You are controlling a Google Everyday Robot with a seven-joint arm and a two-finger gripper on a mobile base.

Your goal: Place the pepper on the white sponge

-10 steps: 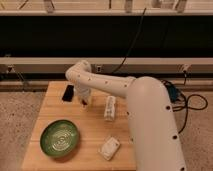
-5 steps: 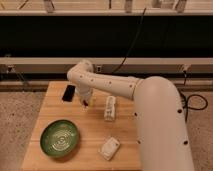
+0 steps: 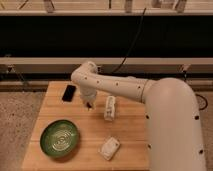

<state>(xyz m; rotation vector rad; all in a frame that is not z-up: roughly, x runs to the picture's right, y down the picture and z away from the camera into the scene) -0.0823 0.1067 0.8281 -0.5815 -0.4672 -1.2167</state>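
Where the frame's right side is filled by the bulky white arm [image 3: 170,120], its upper link runs up and leftward to an elbow above centre, then bends down toward the table. Beneath it lies the wooden table [image 3: 130,130], taking up the lower left and middle of the frame. On the table's lower left sits a round green plate [image 3: 59,138] with ringed markings. Near the table's middle lies a long, narrow white packet [image 3: 109,108], set roughly upright in the picture. Below it, at lower centre, rests the white sponge [image 3: 109,148], a squat pale block turned at a slant, well apart from the arm's tip. A flat black phone [image 3: 68,93] lies near the table's upper left corner. Between phone and packet, the gripper [image 3: 89,102] points downward well above the wood, its fingers drawn together. A small dark sliver at their tip looks to be the pepper [image 3: 89,105], pinched there and clear of the sponge.
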